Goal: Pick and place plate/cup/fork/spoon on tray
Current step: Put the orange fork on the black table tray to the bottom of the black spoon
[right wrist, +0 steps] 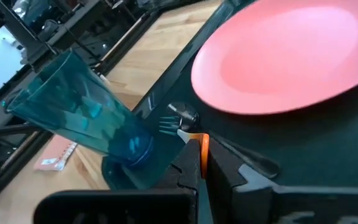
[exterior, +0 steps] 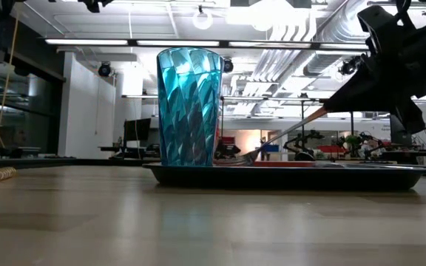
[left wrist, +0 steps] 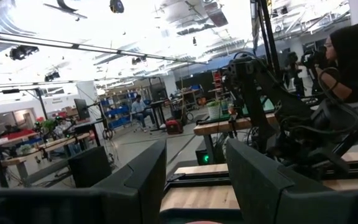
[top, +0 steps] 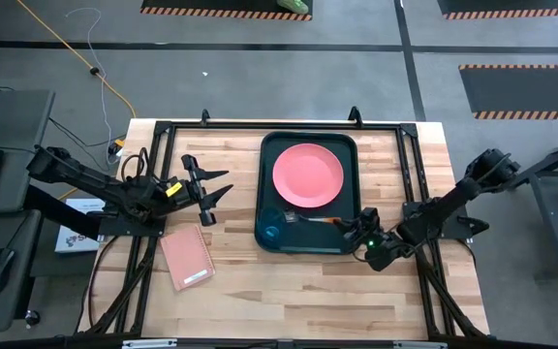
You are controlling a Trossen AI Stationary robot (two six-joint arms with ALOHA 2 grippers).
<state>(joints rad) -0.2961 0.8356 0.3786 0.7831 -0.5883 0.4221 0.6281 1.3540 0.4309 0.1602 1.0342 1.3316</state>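
Observation:
The dark tray (top: 349, 155) lies mid-table and holds the salmon-pink plate (top: 308, 174) in its far half and the teal cup (top: 271, 231), upright in its near left corner. My right gripper (top: 358, 231) is shut on the orange-handled fork (top: 320, 221) over the tray's near right part. The fork's tines (right wrist: 168, 124) point at the cup (right wrist: 98, 134). A slim dark spoon (right wrist: 253, 160) lies on the tray floor beside the fork. My left gripper (top: 219, 186) is open and empty, above the table left of the tray. My right gripper pinches the fork's orange handle (right wrist: 204, 146) between its two fingers. The fingers come from the table's right side, slanting down, along the fork. The fork slopes down from the fingers (exterior: 324, 111) to its tines (exterior: 248, 157), which are low over the tray beside the cup.
A pink notebook (top: 187, 257) lies on the table near the left arm, left of the tray. A black frame (top: 163, 131) runs along the table's edges. A person (left wrist: 347, 56) sits beyond the table in the left wrist view.

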